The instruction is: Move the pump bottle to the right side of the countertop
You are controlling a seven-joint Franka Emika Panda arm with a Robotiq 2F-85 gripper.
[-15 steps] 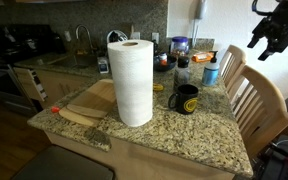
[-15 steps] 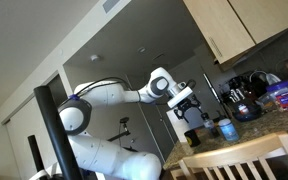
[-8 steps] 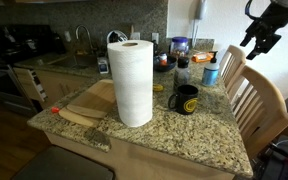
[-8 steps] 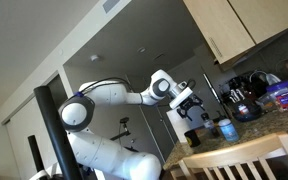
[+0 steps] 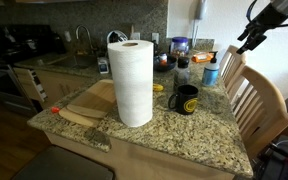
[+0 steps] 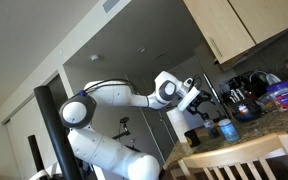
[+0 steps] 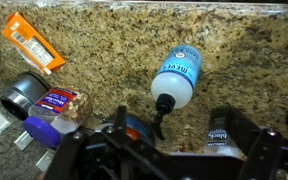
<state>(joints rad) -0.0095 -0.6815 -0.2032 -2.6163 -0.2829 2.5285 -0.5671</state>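
Light: warm, even, indoor
Shadows: soft on countertop [image 5: 189, 135] beside paper-towel roll [image 5: 134, 80]
Blur: wrist view's near edge smeared

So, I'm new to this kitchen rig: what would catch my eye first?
A tall white paper-towel roll stands on the countertop, beside a black mug. Behind the mug sits the light-blue pump bottle, with the open gripper hanging off to its side, touching nothing.

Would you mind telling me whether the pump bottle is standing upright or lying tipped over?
Upright: the pump bottle stands on its base on the countertop, with its pump top uppermost.
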